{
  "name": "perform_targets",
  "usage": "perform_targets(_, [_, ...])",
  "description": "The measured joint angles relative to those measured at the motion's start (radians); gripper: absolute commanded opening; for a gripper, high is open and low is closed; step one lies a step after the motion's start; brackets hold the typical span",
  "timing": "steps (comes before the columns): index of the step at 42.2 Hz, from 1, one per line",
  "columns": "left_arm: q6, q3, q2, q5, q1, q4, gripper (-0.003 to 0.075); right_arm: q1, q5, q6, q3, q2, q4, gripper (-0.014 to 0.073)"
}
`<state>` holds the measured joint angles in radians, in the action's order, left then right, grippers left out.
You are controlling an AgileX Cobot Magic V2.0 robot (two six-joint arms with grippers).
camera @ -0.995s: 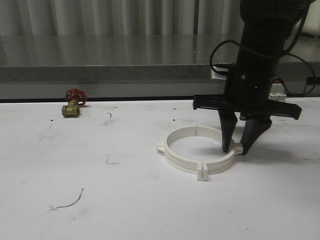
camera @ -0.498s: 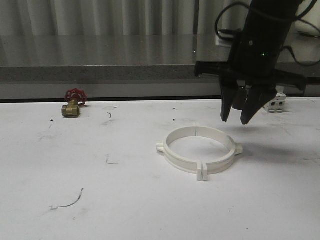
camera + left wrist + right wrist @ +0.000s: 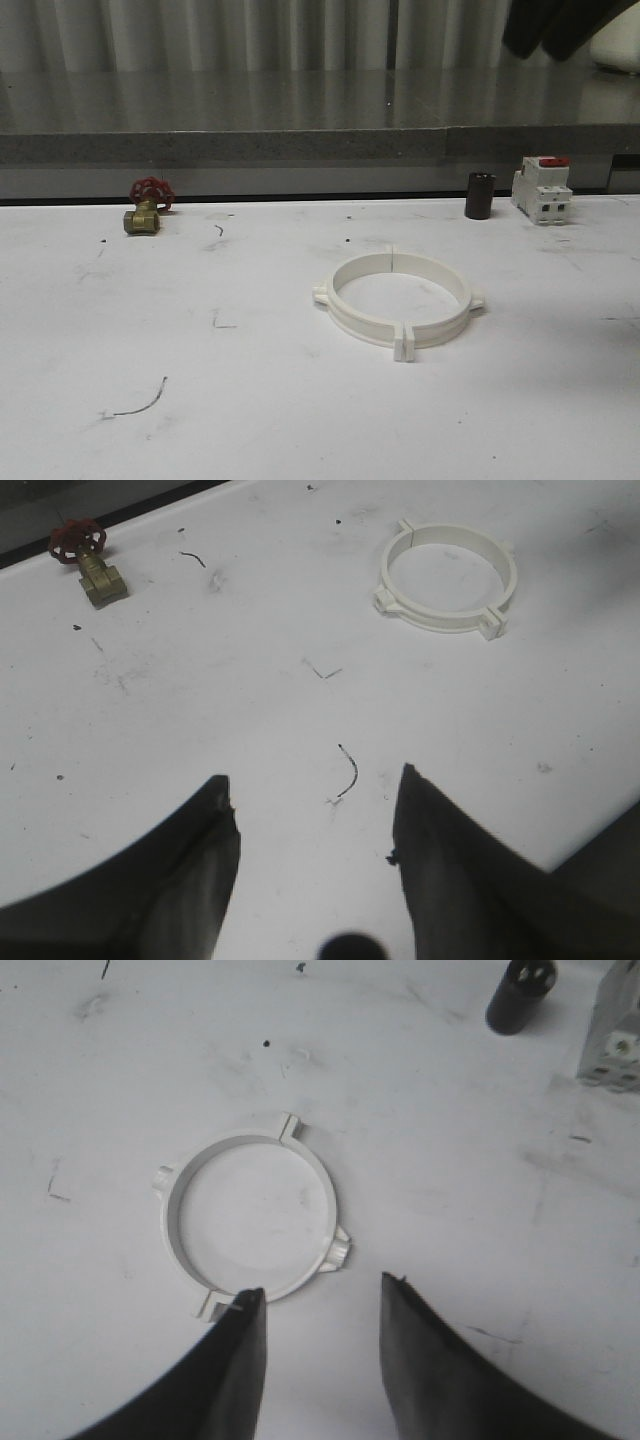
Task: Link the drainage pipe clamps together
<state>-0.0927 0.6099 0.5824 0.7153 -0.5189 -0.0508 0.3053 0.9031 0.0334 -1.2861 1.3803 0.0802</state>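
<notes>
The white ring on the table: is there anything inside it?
Nothing sits inside the ring of drainage pipe clamps; the front and right wrist views show bare white table through its middle. Only the strip of table directly under its wall is covered.

The right pincer (image 3: 320, 1305), previously lowered with its tips straddling the right rim of the joined clamp ring (image 3: 398, 299), has risen clear above it. A dark cylinder (image 3: 480, 195) and white breaker (image 3: 541, 189) are now uncovered behind.
</notes>
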Motion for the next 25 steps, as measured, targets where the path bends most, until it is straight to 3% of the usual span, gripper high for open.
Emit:
perform_targets(16, [0.000,0.000,0.000,0.000,0.000,0.000,0.0344,-0.039,-0.161,-0.058,0.438,-0.494,-0.044,0.0314])
perform_targets(25, [0.000,0.000,0.000,0.000,0.000,0.000,0.0344,-0.039,-0.191,-0.058,0.602,-0.707,-0.012,0.0314])
